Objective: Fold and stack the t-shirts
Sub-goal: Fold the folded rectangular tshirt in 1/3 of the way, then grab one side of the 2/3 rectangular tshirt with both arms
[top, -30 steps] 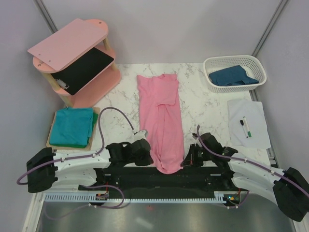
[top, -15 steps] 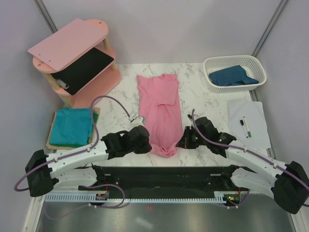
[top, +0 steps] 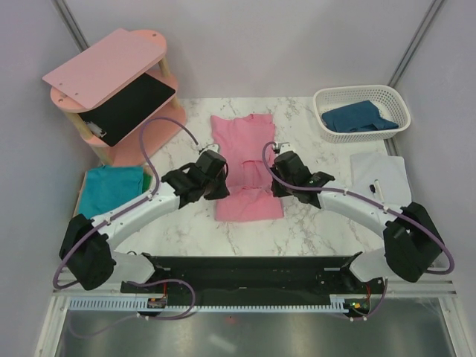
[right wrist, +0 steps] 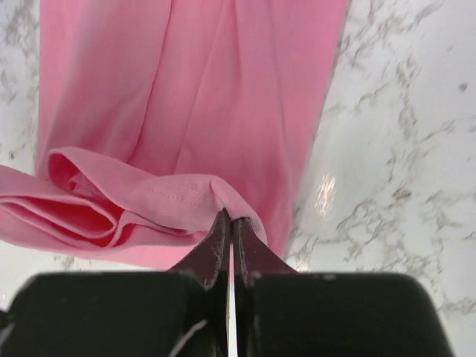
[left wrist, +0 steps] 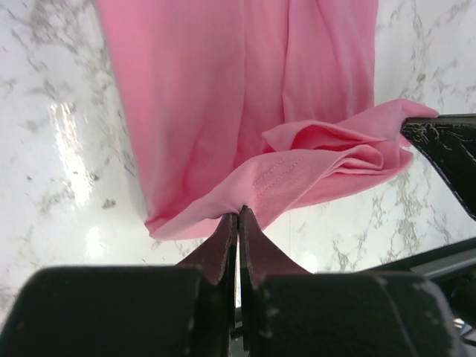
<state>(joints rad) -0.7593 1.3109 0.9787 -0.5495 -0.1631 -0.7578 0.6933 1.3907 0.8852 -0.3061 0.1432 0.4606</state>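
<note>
Left gripper (left wrist: 238,217) pinches the stitched hem of the light pink t-shirt (top: 245,145), its flat dark jaws pressed tight together, and we see the right gripper (right wrist: 230,221) clenched on the same hem at the opposite corner. Between the two, the soft cotton sags in loose, rolled pleats. The lower part of the shirt lies doubled back over its body, so the cloth makes a short, roughly rectangular shape in the middle of the glossy white, grey-veined marble desk (top: 320,216), collar end towards the far edge. At the left edge we find the teal t-shirt (top: 108,192) folded into a neat square on a flat wooden board (top: 78,221). The dark blue t-shirt (top: 355,117) sits crumpled in a white plastic lattice basket (top: 362,92) at the far right corner. A rigid pink shelf unit (top: 111,67) with rounded tiers stands far left, a flat black slab (top: 134,108) tilted on its middle tier. Near the basket lies a white sheet (top: 383,175) bearing a marker (top: 378,195).
</note>
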